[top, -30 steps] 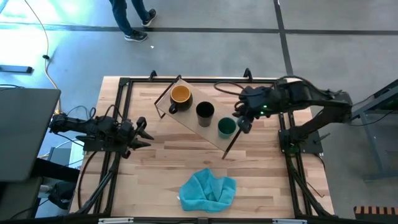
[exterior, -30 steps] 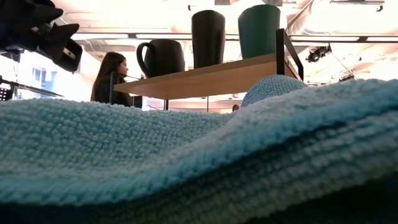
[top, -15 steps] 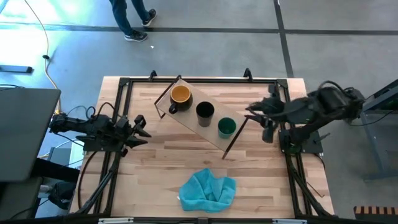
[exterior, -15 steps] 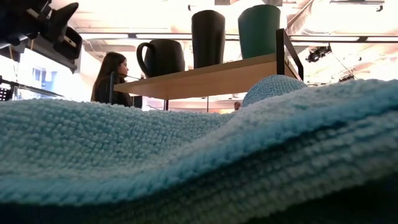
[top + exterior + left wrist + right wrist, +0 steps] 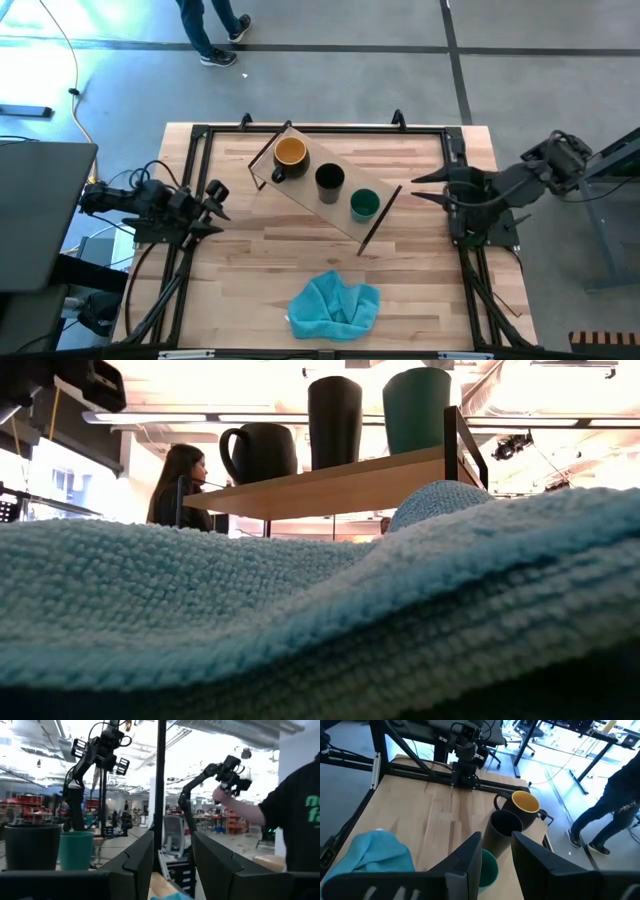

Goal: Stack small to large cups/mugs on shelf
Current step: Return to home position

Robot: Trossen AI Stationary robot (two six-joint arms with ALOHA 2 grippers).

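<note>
On the shelf, yellow-orange mug, black cup and green cup standing in a row, left jaws and right jaws open and empty at opposite surface edges, teal cloth apart.

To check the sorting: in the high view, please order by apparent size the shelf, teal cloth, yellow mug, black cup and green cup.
1. shelf
2. teal cloth
3. yellow mug
4. black cup and green cup: their rims look alike, so no ranking.
</note>
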